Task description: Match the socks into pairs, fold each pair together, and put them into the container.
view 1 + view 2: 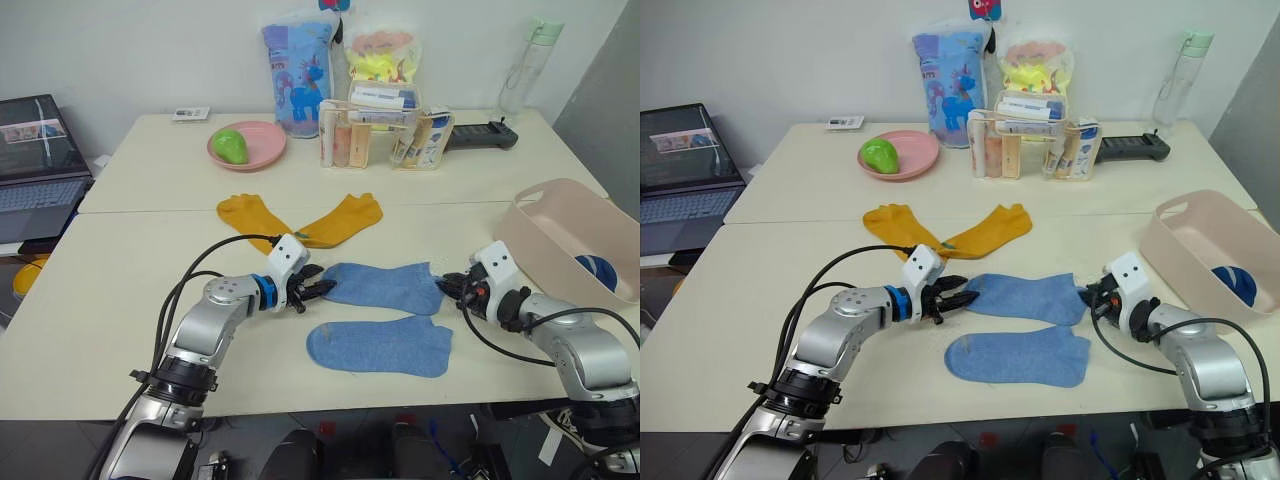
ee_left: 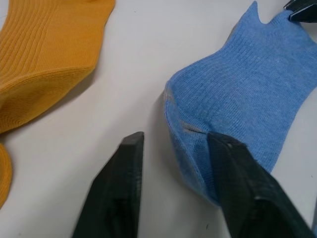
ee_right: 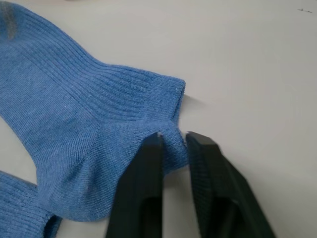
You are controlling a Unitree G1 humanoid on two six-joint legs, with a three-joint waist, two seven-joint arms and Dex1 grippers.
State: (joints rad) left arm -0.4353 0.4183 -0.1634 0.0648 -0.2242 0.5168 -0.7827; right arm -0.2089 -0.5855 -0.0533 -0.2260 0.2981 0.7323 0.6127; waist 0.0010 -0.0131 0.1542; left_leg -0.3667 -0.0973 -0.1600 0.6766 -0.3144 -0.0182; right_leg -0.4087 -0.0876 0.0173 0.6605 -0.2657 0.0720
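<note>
Two light blue ribbed socks mid-table: upper sock (image 1: 385, 286) lies flat, lower sock (image 1: 380, 346) at its 6 o'clock. Left gripper (image 1: 318, 290) spread at toe; right gripper (image 3: 173, 138) pinching cuff. Container (image 1: 560, 232) at 3 o'clock.

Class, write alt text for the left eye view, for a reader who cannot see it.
Two robot arms work on a blue sock on a table: the right gripper pinches one end, the left gripper is open at the other. A second blue sock lies nearer, two yellow socks behind, a bin at right.
</note>
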